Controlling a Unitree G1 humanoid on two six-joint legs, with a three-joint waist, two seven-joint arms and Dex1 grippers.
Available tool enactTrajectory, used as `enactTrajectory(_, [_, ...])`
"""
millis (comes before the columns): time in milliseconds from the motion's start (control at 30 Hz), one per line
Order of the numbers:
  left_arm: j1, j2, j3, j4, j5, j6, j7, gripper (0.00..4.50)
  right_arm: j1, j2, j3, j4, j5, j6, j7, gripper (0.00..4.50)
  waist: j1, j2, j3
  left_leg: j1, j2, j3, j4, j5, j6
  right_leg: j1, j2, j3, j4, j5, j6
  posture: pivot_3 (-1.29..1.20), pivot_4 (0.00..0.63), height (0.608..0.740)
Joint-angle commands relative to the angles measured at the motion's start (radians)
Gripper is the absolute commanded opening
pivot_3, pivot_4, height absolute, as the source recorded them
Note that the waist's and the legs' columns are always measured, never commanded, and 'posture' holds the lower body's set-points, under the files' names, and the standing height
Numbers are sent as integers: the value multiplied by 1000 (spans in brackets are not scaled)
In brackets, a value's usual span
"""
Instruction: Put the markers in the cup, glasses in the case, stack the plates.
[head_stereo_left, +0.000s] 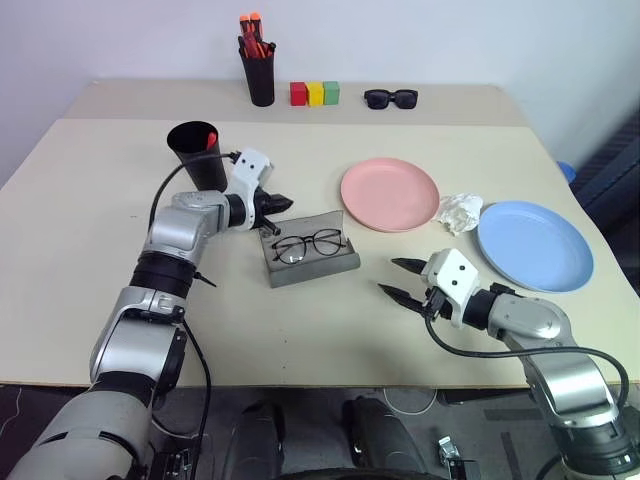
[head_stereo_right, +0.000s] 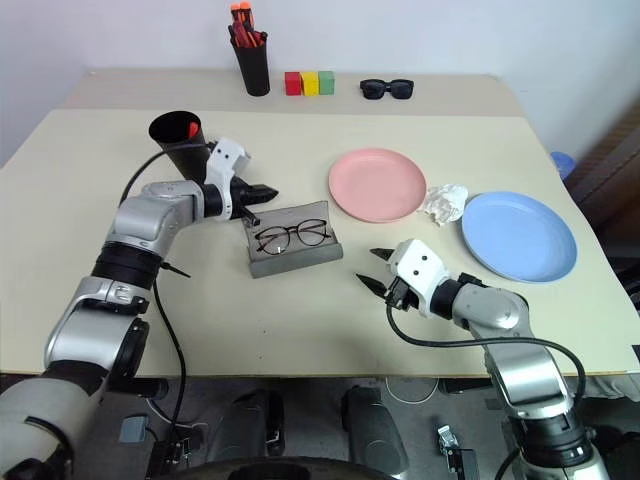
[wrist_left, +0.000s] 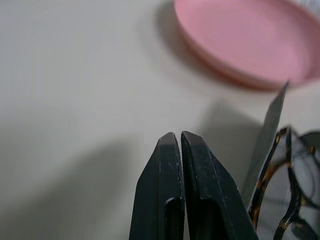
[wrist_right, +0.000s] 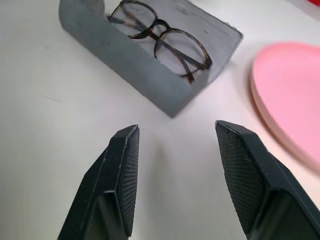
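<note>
Reaching forward and inward, my left pincer (head_stereo_left: 283, 201) hangs with its fingers pressed together, empty, just behind the back wall of the open grey case (head_stereo_left: 312, 262), where the glasses (head_stereo_left: 308, 244) lie. My right pincer (head_stereo_left: 401, 279) hovers low with fingers spread, empty, beside the case's right end. The black cup (head_stereo_left: 198, 154) holds the red marker (head_stereo_left: 210, 140). Pink plate (head_stereo_left: 389, 194) and blue plate (head_stereo_left: 534, 245) lie apart, crumpled tissue (head_stereo_left: 460, 212) between. Bare table (head_stereo_left: 90, 200) spreads left.

glasses (head_stereo_left: 308, 244) in case (head_stereo_left: 312, 267), plates (head_stereo_left: 389, 194) right
</note>
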Motion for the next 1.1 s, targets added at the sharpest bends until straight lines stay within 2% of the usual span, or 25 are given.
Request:
enactTrajectory(33, [-39,3,-23,13,24,-35,-91,103,25,16,-40,-59,23,8,-55,2441,4,0,0,0,0,0,0,0,0,0,0,0,0,0,0,0,150,722])
enactTrajectory(133, [-24,9,-22,-22,18,-33,-150,103,32,18,-41,-51,21,0,-81,2441,8,0,0,-1,0,0,0,0,0,0,-1,0,0,0,0,0,150,722])
enactTrajectory(333, [119,83,-30,-285,-9,-33,-286,103,-1,20,-40,-7,21,-18,-114,2441,5,0,0,0,0,0,0,0,0,0,-1,0,0,0,0,0,150,722])
enactTrajectory(533, [270,130,-33,-523,-27,-31,-328,103,-69,29,-24,63,15,-31,-134,2441,8,0,0,0,0,0,1,0,0,0,-1,0,0,0,0,0,150,722])
enactTrajectory(700, [357,160,-45,-609,3,-90,-323,103,-173,23,6,154,-23,-17,-152,2441,9,0,0,0,0,0,1,0,0,1,-1,0,0,0,0,0,150,722])
enactTrajectory(867, [415,159,-22,-647,12,-178,-279,103,-300,-13,111,308,-200,-93,-195,2441,7,1,0,0,0,0,1,0,0,1,-1,0,0,-1,-1,0,150,722])
enactTrajectory(1000, [474,132,58,-707,-20,-223,-184,103,-399,-33,215,470,-356,-221,-228,2441,6,1,0,0,0,1,1,0,0,0,-1,0,0,0,-1,0,150,722])
enactTrajectory(1100, [558,135,142,-824,-61,-216,-125,103,-473,-33,285,619,-466,-324,-277,2441,1,1,0,0,0,1,1,0,0,0,-1,1,0,0,0,0,150,722])
